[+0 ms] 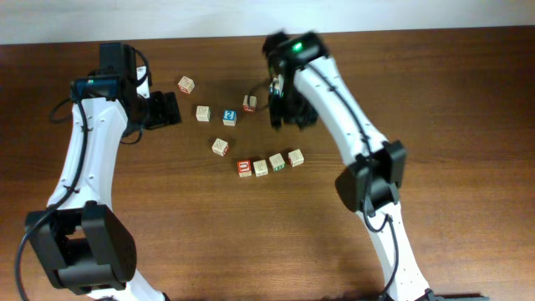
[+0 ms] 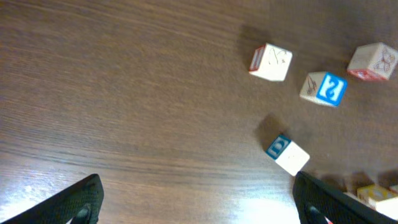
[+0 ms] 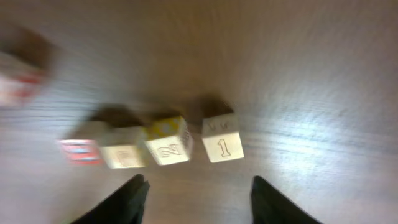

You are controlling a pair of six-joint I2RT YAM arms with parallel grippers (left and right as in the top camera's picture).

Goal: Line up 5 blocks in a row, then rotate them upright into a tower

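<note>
- Dark wood table [image 1: 468, 75] fills all three views, with small light-wood cubes scattered across its middle.
- The red-framed block [image 1: 244, 168] sits at the left end of a short row, lower centre of the overhead frame.
- Next in that row stand the first green-lettered block [image 1: 261, 167] and the second green-lettered block [image 1: 277, 161], and the plain tan block [image 1: 296, 157] closes the right end. The row climbs slightly to the right, its cubes side by side and close together.
- The tan engraved block [image 1: 203, 113] lies apart, up and left of the row, just left of the blue-faced cube [image 1: 229, 117].
- The blue-sided cube [image 2: 287, 154] rests alone between that pair and the row. Its top is tan in the overhead view.
- The red-sided cube [image 1: 250, 103] sits just left of the right gripper, and the corner cube [image 1: 185, 84] lies farthest up and left.
- The left gripper [image 1: 167, 109] hangs over bare wood left of the tan engraved block, its fingers spread wide with nothing between them.
- The right gripper [image 1: 288, 113] is at upper centre. Its wrist view is blurred, but the fingers [image 3: 127, 199] stand apart and hold nothing, and the row of four lies beyond their tips.
</note>
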